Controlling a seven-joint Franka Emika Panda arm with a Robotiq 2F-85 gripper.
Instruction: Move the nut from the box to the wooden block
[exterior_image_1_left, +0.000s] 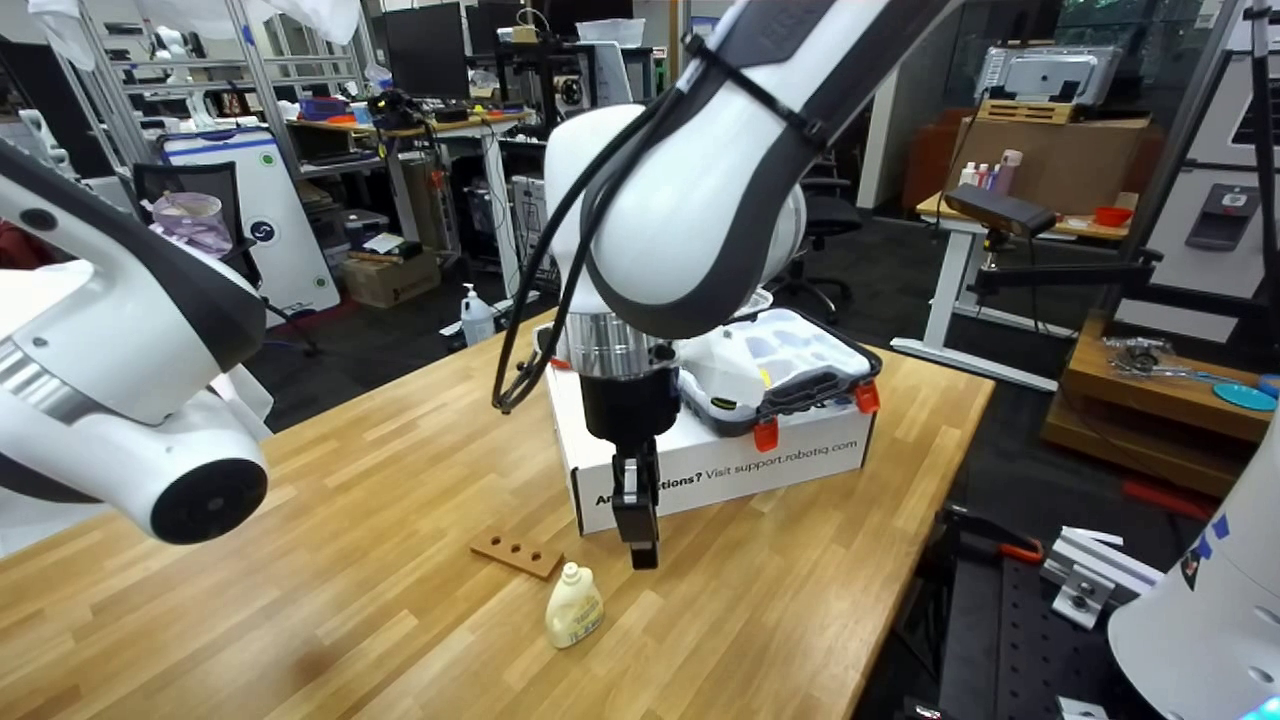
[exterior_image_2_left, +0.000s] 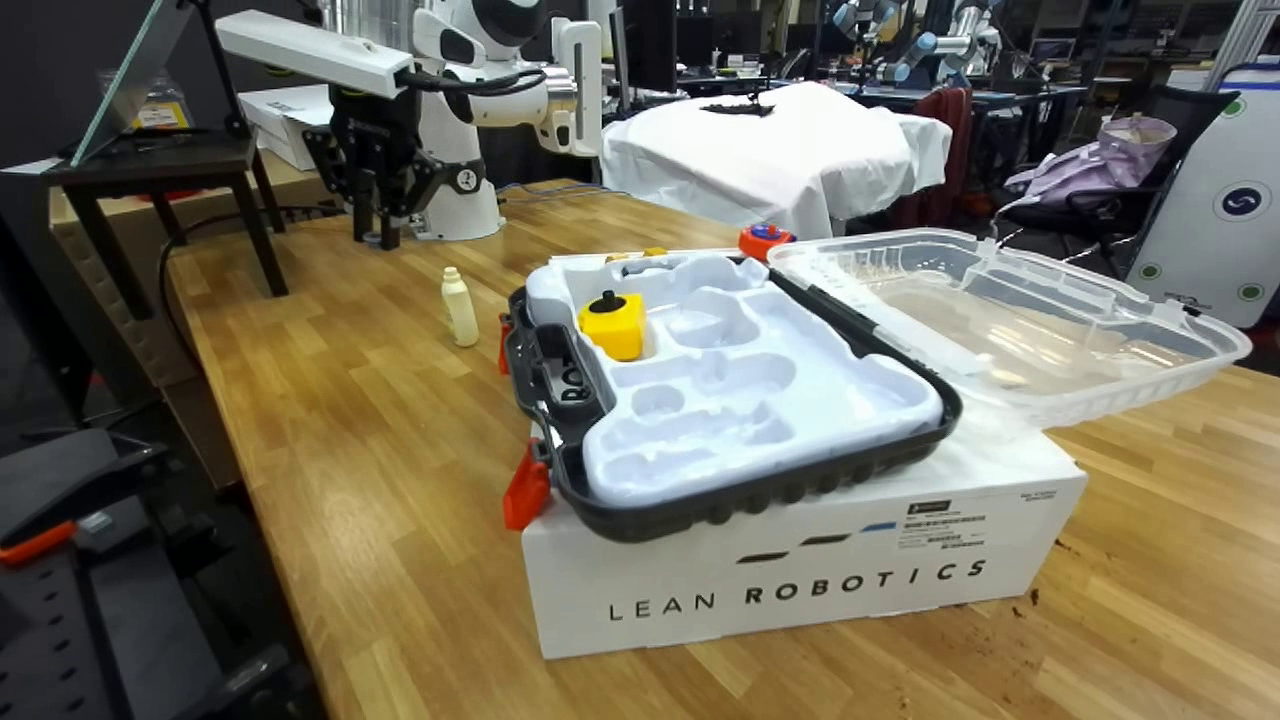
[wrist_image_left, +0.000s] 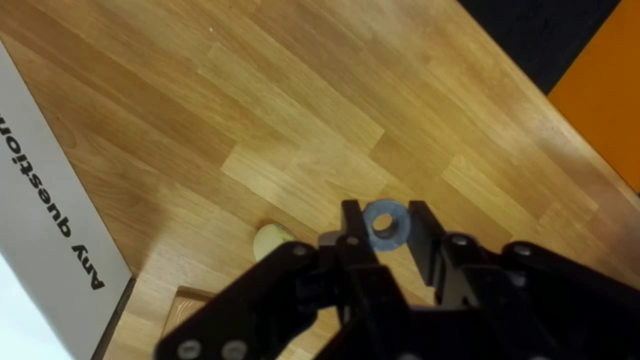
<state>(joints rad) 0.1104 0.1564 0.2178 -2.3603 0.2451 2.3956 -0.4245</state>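
The nut (wrist_image_left: 402, 226) is a grey-blue ring held between the fingertips of my gripper (wrist_image_left: 385, 225) in the wrist view. In both exterior views the gripper (exterior_image_1_left: 645, 553) (exterior_image_2_left: 378, 238) hangs pointing down above the table, and the nut shows small between its fingers (exterior_image_2_left: 372, 239). The white box (exterior_image_1_left: 735, 472) (exterior_image_2_left: 800, 590) stands beside the gripper, and its printed side shows in the wrist view (wrist_image_left: 55, 220). The wooden block (exterior_image_1_left: 526, 552), a thin brown strip with a row of holes, lies flat near the box corner. Only its corner shows in the wrist view (wrist_image_left: 186, 306).
A cream bottle (exterior_image_1_left: 575, 608) (exterior_image_2_left: 460, 312) (wrist_image_left: 270, 241) stands near the block and gripper. An open case (exterior_image_2_left: 730, 385) with a yellow piece (exterior_image_2_left: 615, 328) and a raised clear lid (exterior_image_2_left: 1050, 320) rests on the box. A white robot arm (exterior_image_1_left: 130, 330) hangs over the table's far side.
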